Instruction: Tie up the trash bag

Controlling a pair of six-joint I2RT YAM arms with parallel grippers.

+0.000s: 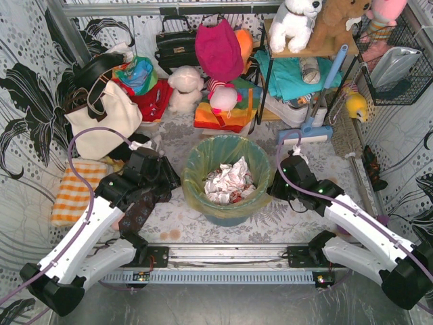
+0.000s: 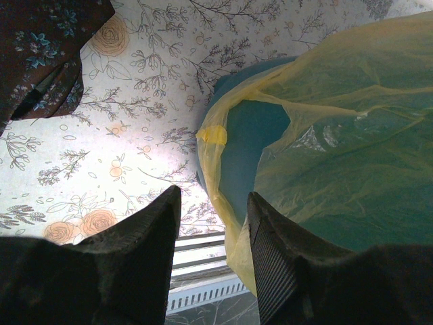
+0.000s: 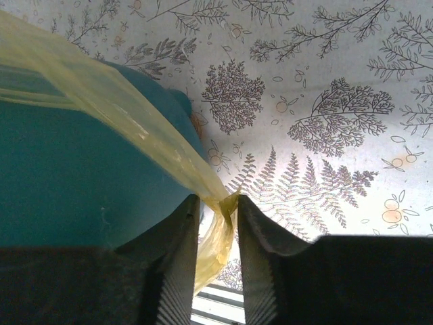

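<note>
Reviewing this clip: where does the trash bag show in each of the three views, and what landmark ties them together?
Top external: the trash bag lines the bin at table centre, between the arms.
Left wrist: the bag fills the right half, beside the open left hand.
Right wrist: a strip of the bag runs from upper left down into the right hand, pinched.
Shared landmark: the teal bin under the bag.

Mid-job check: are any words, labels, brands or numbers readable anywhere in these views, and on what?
No text can be read in any view.
On the trash bag: plain plastic, no print shows.
On the teal bin: no label shows.
On the black handbag: a gold clasp, too small to read.
On the cream tote: no print shows.
</note>
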